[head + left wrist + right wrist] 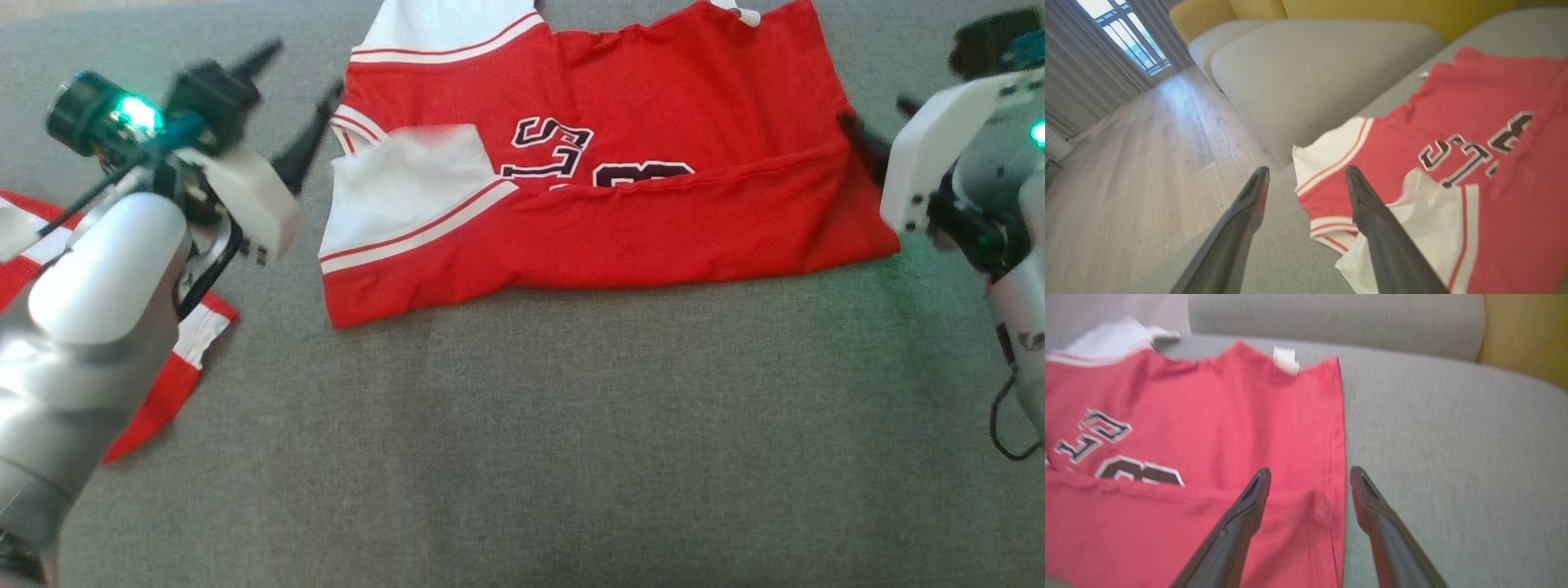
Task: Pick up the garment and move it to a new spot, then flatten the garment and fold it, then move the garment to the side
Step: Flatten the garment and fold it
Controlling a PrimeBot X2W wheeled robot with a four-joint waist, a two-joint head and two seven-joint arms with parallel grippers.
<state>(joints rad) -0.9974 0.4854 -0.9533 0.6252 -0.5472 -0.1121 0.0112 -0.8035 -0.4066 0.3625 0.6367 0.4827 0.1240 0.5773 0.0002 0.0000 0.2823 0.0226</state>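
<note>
The garment is a red jersey with white trim and black lettering, lying on the grey cushion with its near part folded up over the letters. My left gripper hovers just off its left edge, open and holding nothing. The left wrist view has those fingers spread over the white-trimmed corner of the jersey. My right gripper stands at the jersey's right edge, open too. Its spread fingers straddle the side hem of the jersey, with nothing held.
A second red and white cloth lies at the left, partly under my left forearm. The grey seat stretches wide toward me. Beyond it are pale cushions, a yellow backrest and a wooden floor.
</note>
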